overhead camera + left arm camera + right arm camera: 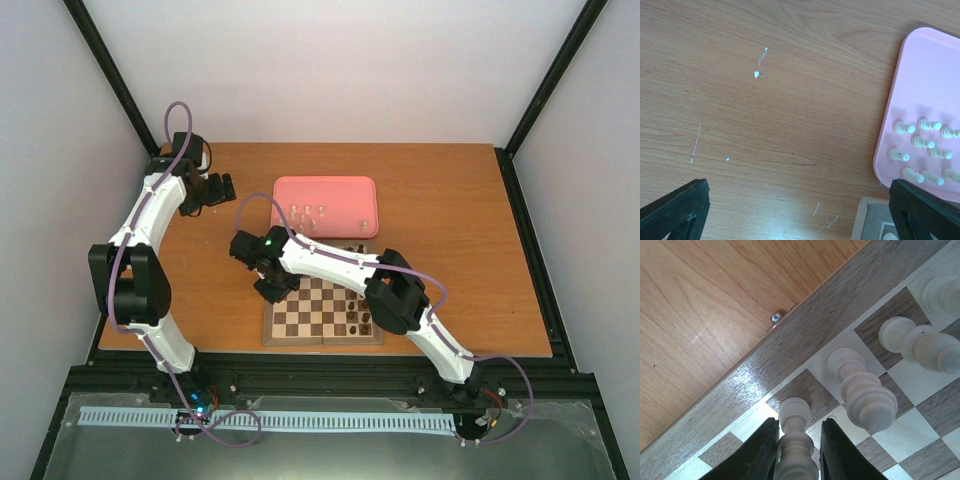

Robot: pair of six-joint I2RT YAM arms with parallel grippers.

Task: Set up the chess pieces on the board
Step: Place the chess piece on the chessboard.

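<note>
Four cream chess pieces (860, 390) show on the board (790, 335), with at least ten more on the pink tray (920, 70) at its 12 o'clock. One piece (794, 415) stands upright, long axis vertical, at the board's 9 o'clock edge. The right gripper (800, 424) has a finger on each side of it, can't tell if they're pinching. The left gripper (799, 187) is spread wide over the table (765, 125).

right pincer (799, 426) | obstacles: chess pieces (867, 400) close alongside | free: over board (805, 335) border

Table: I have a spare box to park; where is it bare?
Bare wood lies right of the pink tray and board, out to the table's right edge, and between the board and the left arm. Crowded: the tray's cream pieces and the board's far rows under the right arm.
</note>
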